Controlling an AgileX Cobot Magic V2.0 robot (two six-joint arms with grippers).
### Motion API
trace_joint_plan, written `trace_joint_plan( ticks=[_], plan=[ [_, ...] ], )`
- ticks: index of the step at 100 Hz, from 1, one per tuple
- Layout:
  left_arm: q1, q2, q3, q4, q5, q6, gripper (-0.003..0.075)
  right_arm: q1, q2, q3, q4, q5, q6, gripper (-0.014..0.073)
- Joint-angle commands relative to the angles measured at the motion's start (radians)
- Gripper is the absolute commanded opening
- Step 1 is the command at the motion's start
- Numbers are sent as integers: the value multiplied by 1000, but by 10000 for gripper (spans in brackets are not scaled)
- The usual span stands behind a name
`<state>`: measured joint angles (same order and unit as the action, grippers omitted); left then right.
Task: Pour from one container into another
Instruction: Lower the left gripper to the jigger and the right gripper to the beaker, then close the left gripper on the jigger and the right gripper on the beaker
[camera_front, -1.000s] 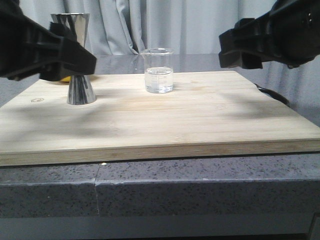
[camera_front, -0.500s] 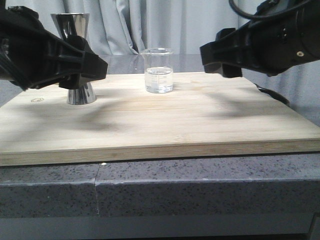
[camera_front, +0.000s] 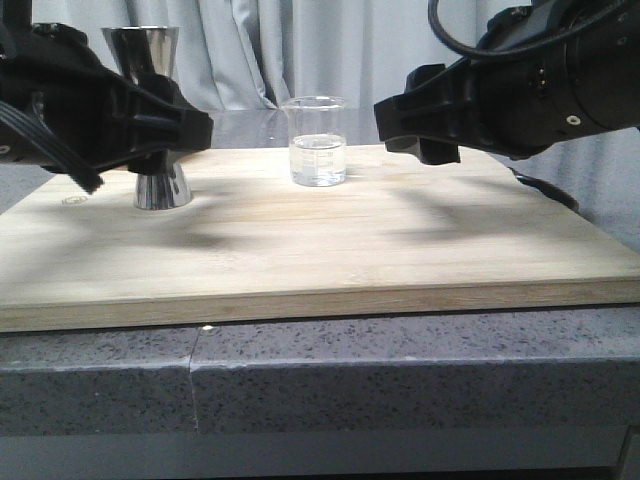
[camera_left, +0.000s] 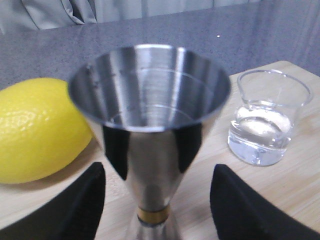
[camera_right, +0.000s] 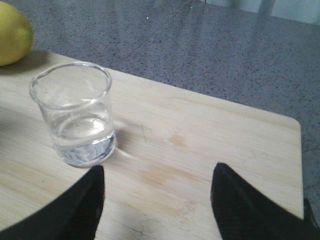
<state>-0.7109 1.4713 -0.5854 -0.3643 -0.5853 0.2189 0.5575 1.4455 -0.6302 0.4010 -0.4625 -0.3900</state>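
The glass beaker (camera_front: 318, 141), part-filled with clear liquid, stands mid-board on the wooden board (camera_front: 320, 250); the steel jigger (camera_front: 158, 120) stands to its left. The right pincer (camera_right: 157, 200) is spread wide and empty, aimed beside the beaker: centre it first, then close gently. The left pincer (camera_left: 157, 200), open, straddles the jigger's waist without touching.

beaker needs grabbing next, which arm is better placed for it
Right. The right claw is open and faces the beaker, which stands just off its line, with nothing between. The left claw is open around the jigger, and the beaker lies off to its side.
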Motion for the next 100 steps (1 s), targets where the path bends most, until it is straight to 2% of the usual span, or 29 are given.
trace_joint_plan(
  ticks=[1, 37, 81, 100],
  plan=[
    [-8, -26, -26, 0, -91, -11, 357, 1, -27, -34, -11, -82, 1, 419],
    [-8, -26, -26, 0, -92, -11, 183, 8, -27, -34, -11, -76, 1, 419],
    [-8, -26, -26, 0, -95, -11, -12, 105, -27, -34, -13, -109, 27, 419],
    [-8, -30, -26, 0, -97, -18, -19, 105, -25, -34, -24, -148, 34, 419]
  ],
)
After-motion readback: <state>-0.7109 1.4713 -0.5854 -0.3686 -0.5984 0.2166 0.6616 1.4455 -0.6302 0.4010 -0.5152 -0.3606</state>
